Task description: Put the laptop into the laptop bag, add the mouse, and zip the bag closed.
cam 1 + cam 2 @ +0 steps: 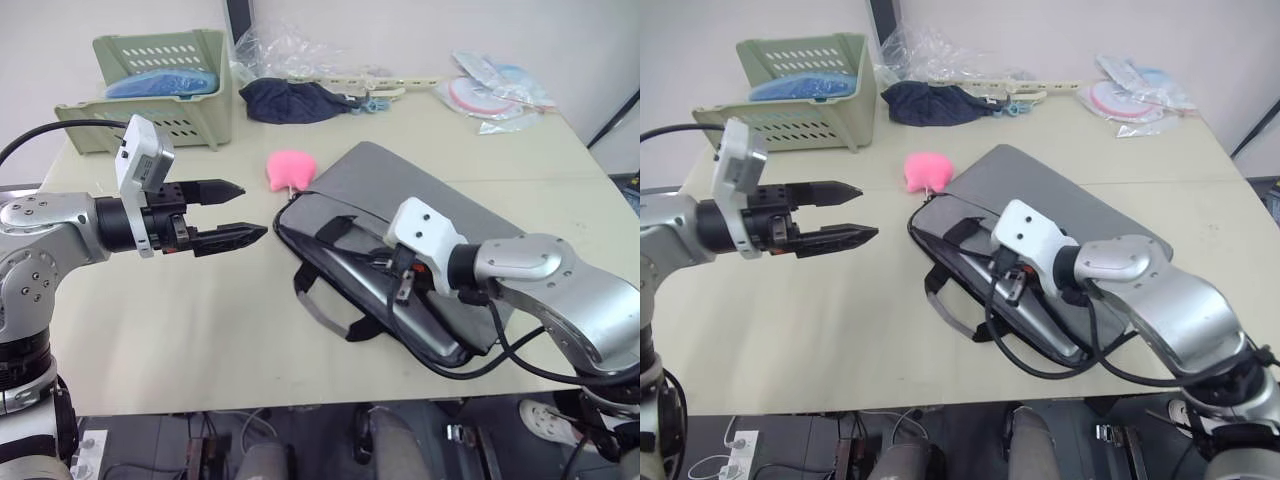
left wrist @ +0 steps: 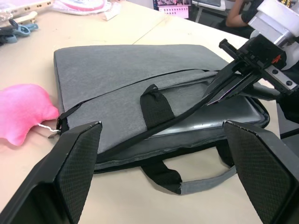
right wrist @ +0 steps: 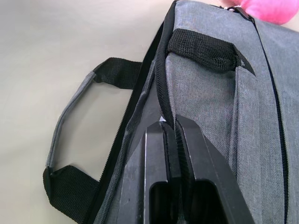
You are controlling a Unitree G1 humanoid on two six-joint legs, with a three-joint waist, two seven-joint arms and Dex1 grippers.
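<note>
A wide pale table (image 1: 200, 330) takes up most of the room in front of me. On it, toward the right, lies the grey laptop bag (image 1: 400, 210), flat and set at an angle, its long mouth facing the near edge. That mouth gapes open, and the silver laptop (image 2: 224, 119) sits inside with only a strip of its edge showing between the two sides of the bag. One grey-and-black handle (image 1: 325, 310) lies flat on the table beside the opening; the other handle's black strap (image 2: 156, 109) rests on top of the bag.

At the far left corner stands a light green basket (image 1: 190, 115) with something blue inside. Near it along the far edge lie a dark bundle of cloth (image 1: 290, 100) and some clear plastic bags (image 1: 500, 85).

The right gripper (image 2: 224, 86) is down at the bag's open mouth, its two black fingers pressed together on the bag's upper edge. The left gripper (image 1: 235, 212) hovers above bare table to the left of the bag, fingers spread apart, touching nothing.

A small pink plush toy (image 1: 292, 168) lies just beside the bag's far corner.
</note>
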